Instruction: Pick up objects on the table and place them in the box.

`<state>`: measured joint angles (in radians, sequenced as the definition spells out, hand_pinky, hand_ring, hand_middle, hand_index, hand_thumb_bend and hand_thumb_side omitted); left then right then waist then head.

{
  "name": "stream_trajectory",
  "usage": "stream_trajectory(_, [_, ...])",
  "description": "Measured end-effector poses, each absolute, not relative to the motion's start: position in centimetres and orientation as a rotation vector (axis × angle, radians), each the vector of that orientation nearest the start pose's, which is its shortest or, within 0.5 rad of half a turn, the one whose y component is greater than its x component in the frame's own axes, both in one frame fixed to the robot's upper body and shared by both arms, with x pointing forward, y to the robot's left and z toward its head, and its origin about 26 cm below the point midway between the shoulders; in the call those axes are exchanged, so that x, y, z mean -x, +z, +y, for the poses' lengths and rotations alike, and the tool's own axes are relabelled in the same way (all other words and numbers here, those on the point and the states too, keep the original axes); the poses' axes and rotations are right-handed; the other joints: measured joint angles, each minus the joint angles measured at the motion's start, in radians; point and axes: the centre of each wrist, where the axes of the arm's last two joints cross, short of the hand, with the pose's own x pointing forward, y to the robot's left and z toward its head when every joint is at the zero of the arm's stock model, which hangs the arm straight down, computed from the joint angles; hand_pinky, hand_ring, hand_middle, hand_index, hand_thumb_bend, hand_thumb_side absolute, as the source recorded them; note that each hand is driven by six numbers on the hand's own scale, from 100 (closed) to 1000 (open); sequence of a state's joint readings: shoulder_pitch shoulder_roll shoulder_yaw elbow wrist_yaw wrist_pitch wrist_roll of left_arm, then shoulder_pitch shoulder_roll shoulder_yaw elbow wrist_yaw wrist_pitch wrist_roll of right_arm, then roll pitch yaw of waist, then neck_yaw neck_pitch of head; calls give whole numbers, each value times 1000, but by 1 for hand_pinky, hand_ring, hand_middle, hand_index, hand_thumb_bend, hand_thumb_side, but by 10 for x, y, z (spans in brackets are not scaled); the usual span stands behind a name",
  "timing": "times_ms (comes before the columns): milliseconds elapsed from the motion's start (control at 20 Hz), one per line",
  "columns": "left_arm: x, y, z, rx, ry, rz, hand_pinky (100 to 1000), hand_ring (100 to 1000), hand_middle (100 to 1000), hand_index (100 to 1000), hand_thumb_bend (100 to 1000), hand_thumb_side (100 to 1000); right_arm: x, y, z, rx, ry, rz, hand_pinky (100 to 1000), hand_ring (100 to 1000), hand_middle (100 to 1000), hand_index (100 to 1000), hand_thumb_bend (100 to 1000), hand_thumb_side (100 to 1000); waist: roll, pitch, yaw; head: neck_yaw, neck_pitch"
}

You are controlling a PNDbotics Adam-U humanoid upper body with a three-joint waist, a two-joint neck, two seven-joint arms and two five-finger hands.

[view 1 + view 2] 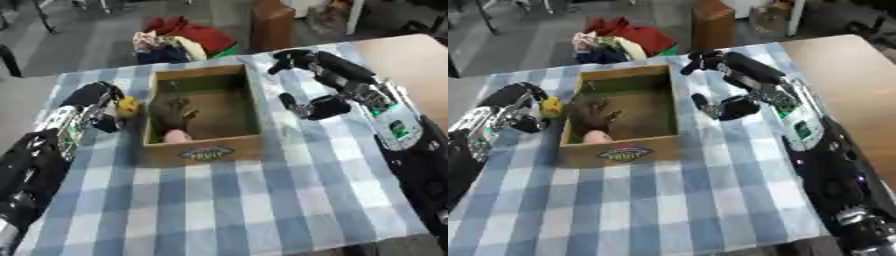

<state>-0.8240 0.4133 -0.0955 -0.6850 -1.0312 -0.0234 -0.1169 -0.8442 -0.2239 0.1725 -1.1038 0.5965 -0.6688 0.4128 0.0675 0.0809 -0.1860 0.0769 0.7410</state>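
Note:
A wooden box [206,150] stands on the blue checked cloth, with a brown lumpy object [174,110] and a pink rounded object [178,136] inside. My left hand [98,102] is just left of the box, its fingers curled round a small yellow object [129,105] near the box's left wall. My right hand [308,67] is to the right of the box's far corner, fingers spread and relaxed, thumb [316,107] lower down; it holds nothing.
A pile of coloured cloth [184,40] lies on the floor beyond the table's far edge, beside a brown cardboard carton [271,22]. A bare wooden tabletop [411,55] shows at the right. Checked cloth [236,205] stretches in front of the box.

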Motion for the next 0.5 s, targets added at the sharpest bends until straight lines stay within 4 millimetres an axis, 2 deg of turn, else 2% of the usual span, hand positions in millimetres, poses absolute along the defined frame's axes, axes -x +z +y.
stream_trajectory(200, [-463, 84, 324, -1027, -1237, -1121, 657, 557, 583, 696, 298, 100, -456, 162, -181, -288, -2223, 2787, 807, 962, 741, 850, 100, 199, 0, 4, -4, 1, -3])
stream_trajectory(500, [-463, 82, 320, -1080, -1194, -1158, 596, 445, 437, 538, 274, 100, -456, 162, -181, -289, -2225, 2787, 807, 963, 741, 850, 100, 199, 0, 5, -2, 1, -3])
